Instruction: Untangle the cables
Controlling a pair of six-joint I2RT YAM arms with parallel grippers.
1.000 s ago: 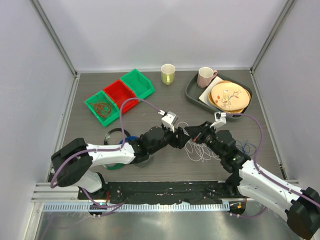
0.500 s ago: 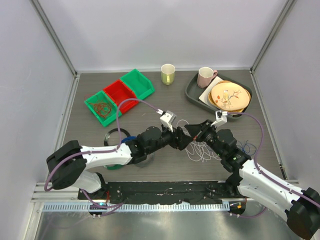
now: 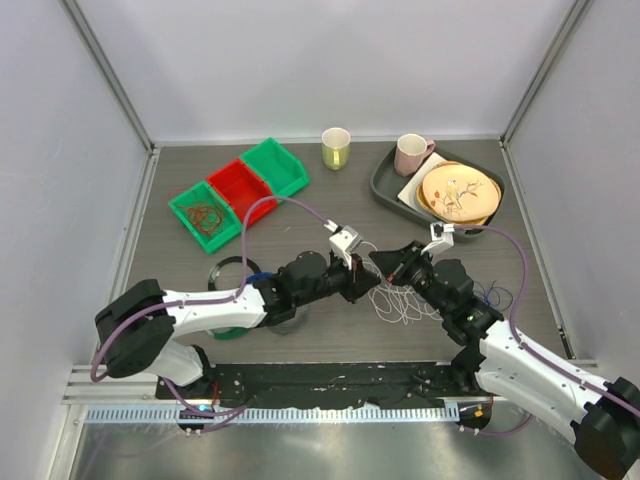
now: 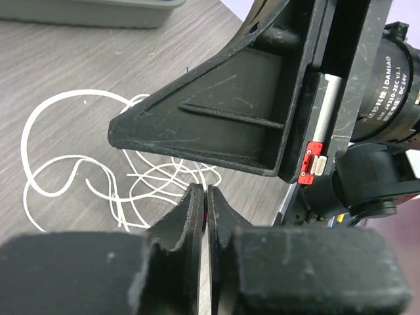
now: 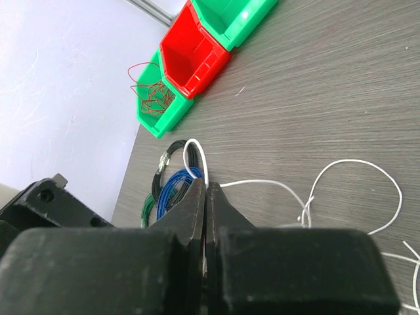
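While both arms lean in over the middle of the table (image 3: 330,338), this is what I can see from where I'm standing. Far left there are 3 bins (image 3: 240,188) in a row, green, red, green, and the nearest green one has a scribble of brown wire (image 3: 204,216) in it. Next over, some neat coils (image 3: 256,280) lie beside the left arm.

The left gripper (image 4: 205,191) has its jaws pressed nearly together, well above the table. Can't tell if a strand is actually pinched in there. The white cable (image 4: 65,151) lies in loose loops on the table right under and just past it.

The right gripper (image 5: 206,186) sits nose to nose with the left, jaws closed on a bit of that white cable, which pokes up out of the tips in a small loop. Some thin blue strands (image 3: 497,293) lie just right of that arm.

Back right is a tray (image 3: 383,190) with a plate (image 3: 458,193) and a pink mug (image 3: 409,154).
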